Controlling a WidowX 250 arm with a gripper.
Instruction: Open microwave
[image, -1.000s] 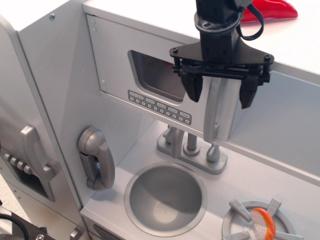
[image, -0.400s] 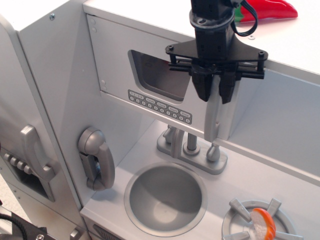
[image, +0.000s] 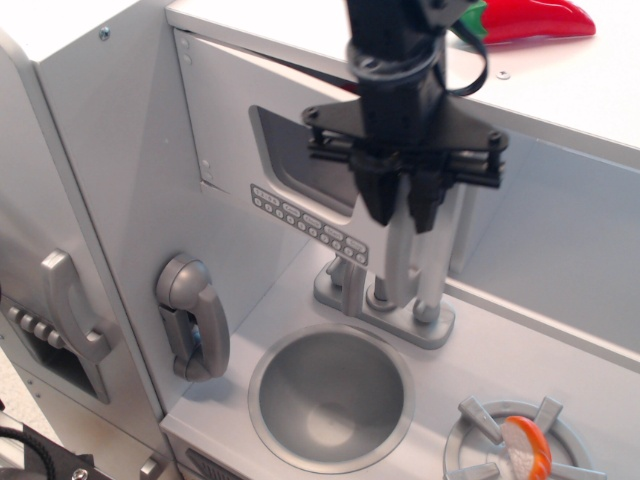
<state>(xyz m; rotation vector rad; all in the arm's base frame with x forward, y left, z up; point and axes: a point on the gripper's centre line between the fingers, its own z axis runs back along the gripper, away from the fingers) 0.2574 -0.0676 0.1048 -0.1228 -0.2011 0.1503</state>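
The microwave (image: 300, 170) sits high in the toy kitchen, its door swung partly outward, and the gripper (image: 402, 205) has its fingers (image: 376, 198) clamped on the vertical silver handle (image: 400, 258). Beneath lie the faucet (image: 385, 300), round sink (image: 331, 397) and grey counter (image: 580, 370); the phone handset (image: 193, 318) hangs left, a red pepper (image: 535, 18) rests on top.

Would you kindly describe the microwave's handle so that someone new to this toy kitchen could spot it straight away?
Find the microwave, the pale box with a window above the sink. Its handle is the vertical silver bar at the door's right edge, with the black gripper shut on its top. Unlike the faucet beneath, it hangs from the door; unlike the phone handset, it is straight.
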